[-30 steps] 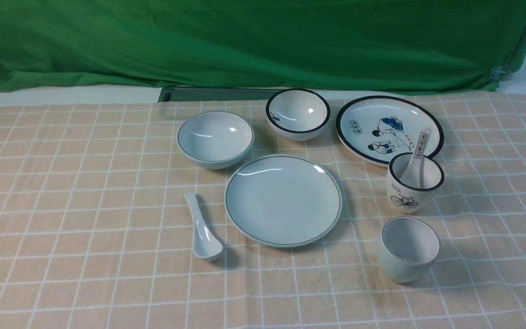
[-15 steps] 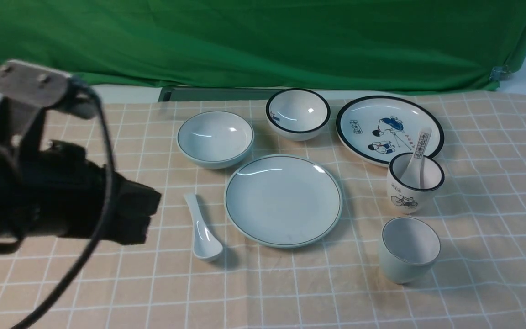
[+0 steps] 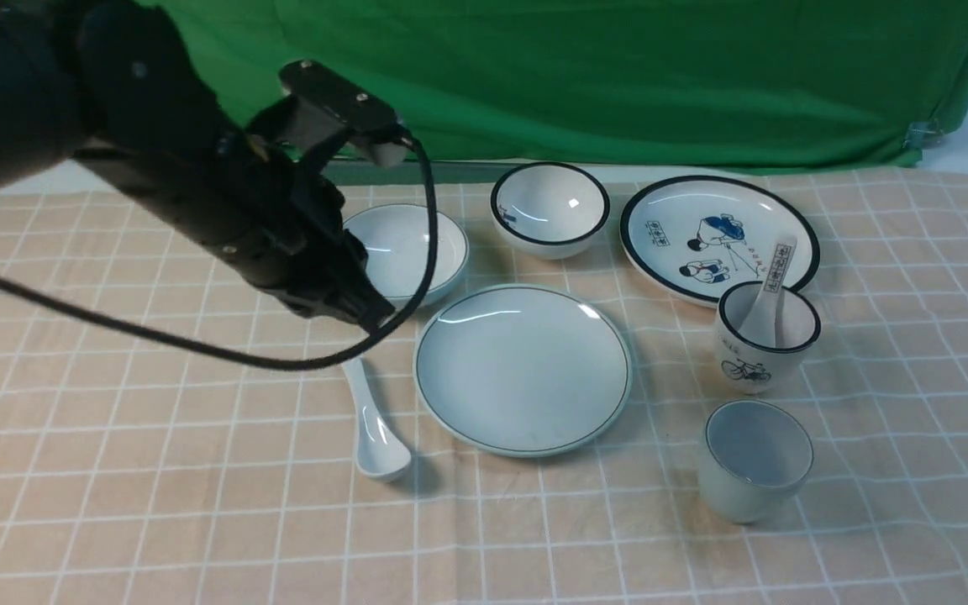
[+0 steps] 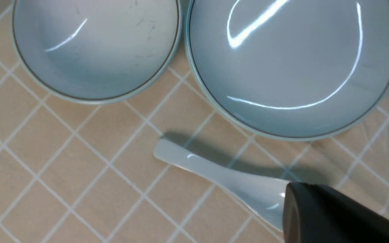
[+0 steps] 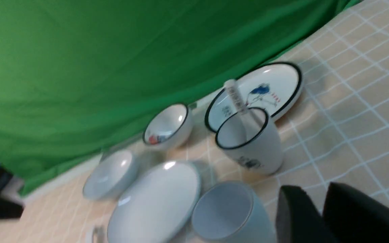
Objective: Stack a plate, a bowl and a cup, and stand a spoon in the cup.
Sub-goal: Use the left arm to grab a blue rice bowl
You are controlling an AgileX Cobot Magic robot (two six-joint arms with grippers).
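The plain plate (image 3: 523, 370) lies mid-table, with the plain bowl (image 3: 417, 244) behind it to the left, partly hidden by my left arm. The plain spoon (image 3: 375, 424) lies left of the plate, and the plain cup (image 3: 754, 458) stands to its right. My left gripper (image 3: 362, 311) hangs above the cloth between bowl and spoon, holding nothing. The left wrist view shows the bowl (image 4: 93, 47), the plate (image 4: 292, 67), the spoon (image 4: 214, 172) and one dark finger (image 4: 322, 212). My right gripper (image 5: 311, 194) is slightly open and empty, held up away from the dishes.
A black-rimmed white bowl (image 3: 549, 208) and a cartoon plate (image 3: 718, 235) stand at the back. A bicycle cup (image 3: 765, 336) holds a printed spoon (image 3: 774, 281), just behind the plain cup. A green cloth (image 3: 534, 76) hangs behind the checked tablecloth (image 3: 156, 470).
My left arm has swung in from the lower left, up and to the right, and now reaches over the bowl's near-left side. The dishes have not moved.
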